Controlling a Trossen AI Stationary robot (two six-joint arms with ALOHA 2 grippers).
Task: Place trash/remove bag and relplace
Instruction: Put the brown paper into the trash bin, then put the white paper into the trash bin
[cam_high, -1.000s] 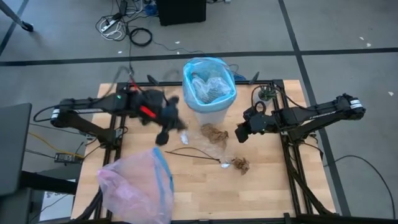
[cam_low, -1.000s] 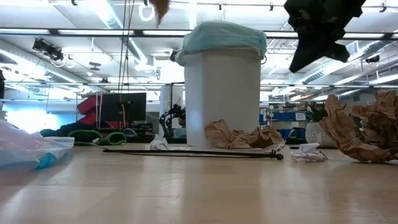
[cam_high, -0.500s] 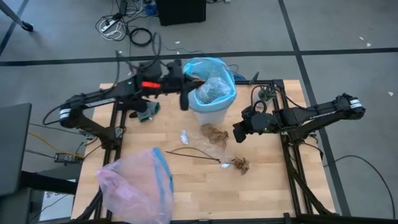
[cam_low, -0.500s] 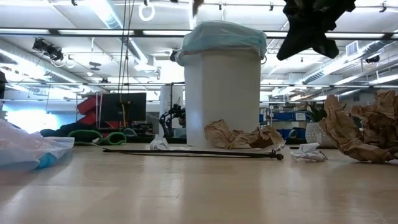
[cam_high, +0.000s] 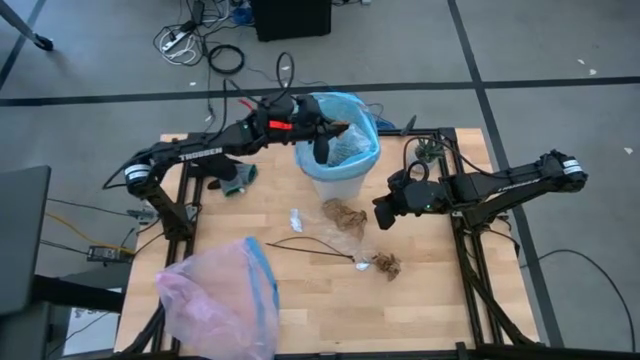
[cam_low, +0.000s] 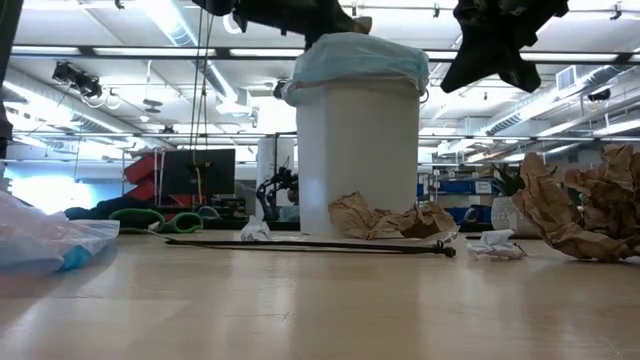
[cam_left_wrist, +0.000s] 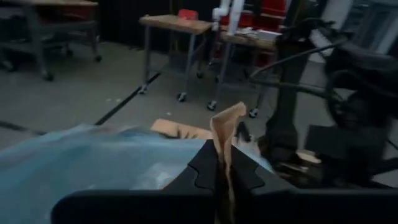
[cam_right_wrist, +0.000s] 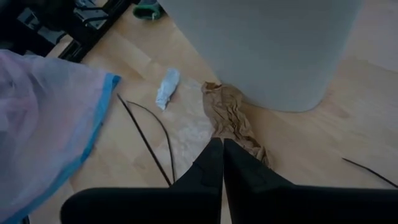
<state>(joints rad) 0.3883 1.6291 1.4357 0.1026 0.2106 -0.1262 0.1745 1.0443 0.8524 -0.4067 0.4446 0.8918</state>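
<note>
Left gripper (cam_high: 338, 131), fingers pinched on a brown paper scrap (cam_left_wrist: 225, 127), has swung from mid-table to over the light-blue-lined white bin (cam_high: 336, 150); release next. Right gripper (cam_high: 386, 213) shut, empty, right of bin

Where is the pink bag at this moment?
In the high view, the pink bag lies at the table's near-left corner, apart from the thin cable ties.

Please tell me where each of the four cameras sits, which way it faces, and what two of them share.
High view: overhead, looking down; both arms, left claw over the bin.
Low view: table height, level; bin, arms above.
Left wrist: over the blue bag; shut claw pinching a brown paper scrap.
Right wrist: downward; shut right claw.
Shared: brown clump.
</note>
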